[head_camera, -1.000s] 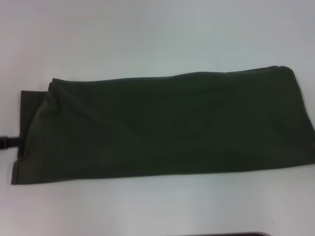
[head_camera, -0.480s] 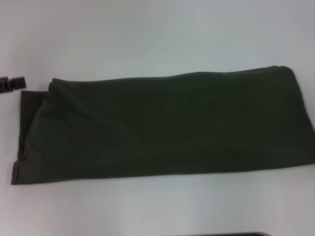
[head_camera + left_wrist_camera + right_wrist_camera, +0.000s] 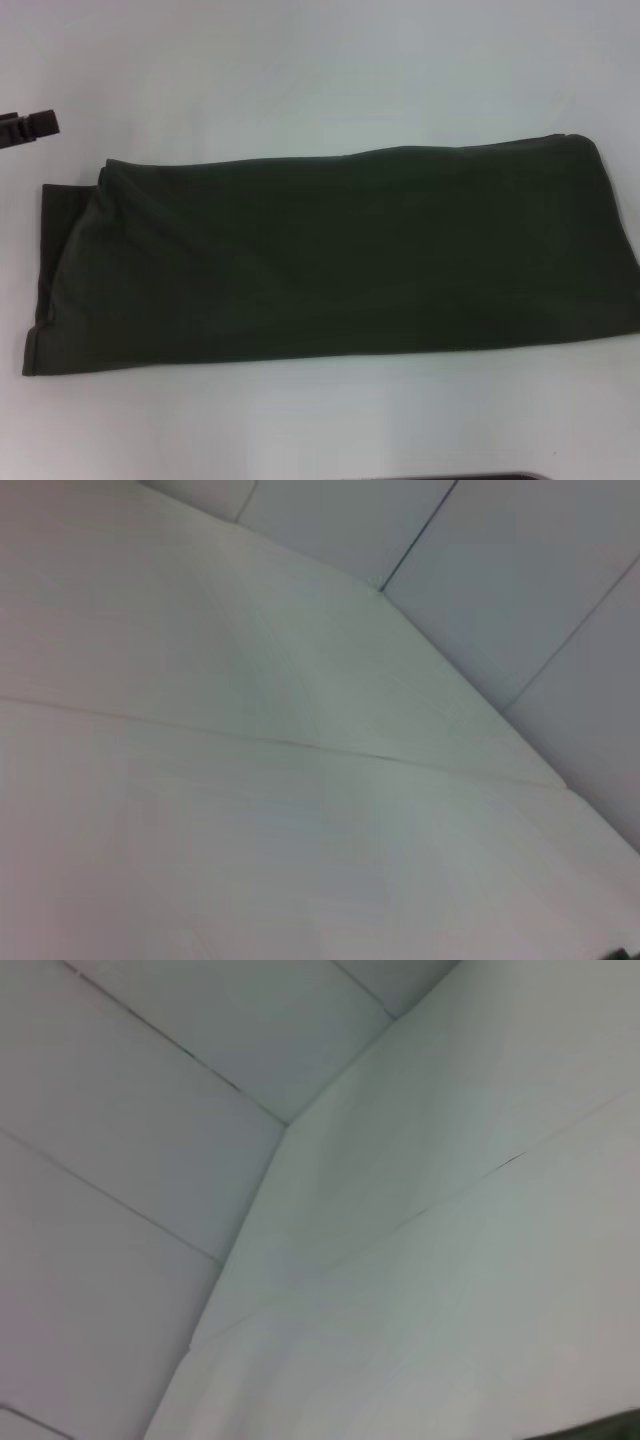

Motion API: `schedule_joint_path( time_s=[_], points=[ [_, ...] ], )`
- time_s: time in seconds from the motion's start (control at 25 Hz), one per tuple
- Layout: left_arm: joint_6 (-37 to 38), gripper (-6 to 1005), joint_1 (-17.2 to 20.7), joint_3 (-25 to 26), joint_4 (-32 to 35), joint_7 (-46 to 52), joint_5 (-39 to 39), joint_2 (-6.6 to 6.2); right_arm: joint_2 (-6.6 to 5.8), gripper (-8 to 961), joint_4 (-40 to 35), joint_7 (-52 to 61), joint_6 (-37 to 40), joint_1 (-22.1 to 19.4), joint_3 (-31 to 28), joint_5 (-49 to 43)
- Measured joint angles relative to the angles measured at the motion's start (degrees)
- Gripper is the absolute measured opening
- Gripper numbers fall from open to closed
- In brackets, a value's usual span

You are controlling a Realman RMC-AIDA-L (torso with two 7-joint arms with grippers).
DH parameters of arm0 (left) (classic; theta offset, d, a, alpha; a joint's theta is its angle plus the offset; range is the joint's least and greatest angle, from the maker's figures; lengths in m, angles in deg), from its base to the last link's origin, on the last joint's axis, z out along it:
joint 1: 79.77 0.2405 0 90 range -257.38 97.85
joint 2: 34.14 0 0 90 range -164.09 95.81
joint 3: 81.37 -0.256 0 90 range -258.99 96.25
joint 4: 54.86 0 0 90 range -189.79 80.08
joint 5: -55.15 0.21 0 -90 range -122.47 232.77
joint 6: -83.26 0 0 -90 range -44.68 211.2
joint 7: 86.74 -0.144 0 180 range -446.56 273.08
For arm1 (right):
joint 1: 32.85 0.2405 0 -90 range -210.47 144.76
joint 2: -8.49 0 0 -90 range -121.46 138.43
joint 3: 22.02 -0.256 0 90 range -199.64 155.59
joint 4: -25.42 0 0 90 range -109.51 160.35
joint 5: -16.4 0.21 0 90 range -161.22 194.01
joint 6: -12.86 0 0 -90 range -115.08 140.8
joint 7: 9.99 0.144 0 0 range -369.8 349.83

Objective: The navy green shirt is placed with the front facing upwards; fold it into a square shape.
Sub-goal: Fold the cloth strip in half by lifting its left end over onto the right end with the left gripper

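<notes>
Head view: navy green shirt (image 3: 330, 255), folded into a long band, lies across the white counter (image 3: 300, 60). Left gripper (image 3: 28, 126) hovers beside its far-left corner, jaws' state unclear. Soft, limp cloth; pinch end corners.

Soft, even light; slight blur

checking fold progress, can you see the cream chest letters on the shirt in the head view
No, the navy green shirt lies folded into a long band on the white table, showing only plain green fabric.
</notes>
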Motion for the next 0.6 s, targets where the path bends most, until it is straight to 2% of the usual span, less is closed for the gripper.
schedule_joint_path(
  time_s=[0.24, 0.44, 0.6],
  points=[
    [-1.58, 891, 0.68, 0.52, -0.04, 0.2, -2.6, 1.28, 0.42, 920, 0.1, 0.93, -2.48, 3.5, 4.24, -0.04],
    [-1.52, 891, 1.08, -0.12, -0.04, 2.09, -2.45, 1.25, 0.57, 918, 0.11, 2.5, -4.06, 5.29, 5.55, -0.03],
    [-0.78, 890, 1.5, -3.46, -0.04, 3.96, -1.65, 0.95, 0.59, 918, 0.11, 3.34, -4.6, 5.66, 5.75, 0.02]
  ],
)
